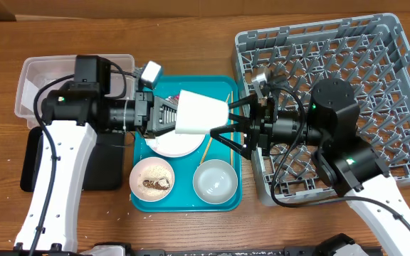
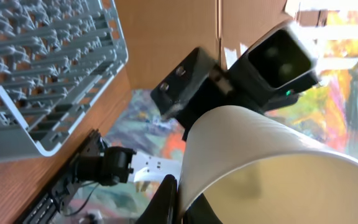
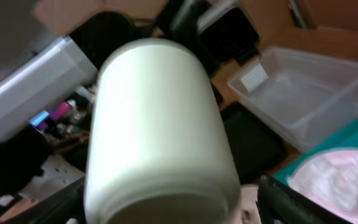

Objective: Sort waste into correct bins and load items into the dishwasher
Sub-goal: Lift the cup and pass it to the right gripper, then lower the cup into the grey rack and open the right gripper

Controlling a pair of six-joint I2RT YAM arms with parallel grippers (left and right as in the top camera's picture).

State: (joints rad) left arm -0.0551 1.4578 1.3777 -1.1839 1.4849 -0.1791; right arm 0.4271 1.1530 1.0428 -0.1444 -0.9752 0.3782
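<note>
The clear tub (image 1: 30, 85) sits at the upper left of the overhead view, with the black tray (image 1: 33, 160) below it. The left gripper (image 1: 171, 115) is clamped on one end of the white cup (image 1: 201, 114), held sideways above the teal tray (image 1: 184, 204) at centre. On that tray lie a plate (image 1: 176, 148), a bowl with brown scraps (image 1: 152, 178), an empty bowl (image 1: 214, 180) and chopsticks (image 1: 206, 146). The right gripper (image 1: 221, 119) spreads wide around the cup's other end, beside the grey rack (image 1: 376, 64) at the right.
</note>
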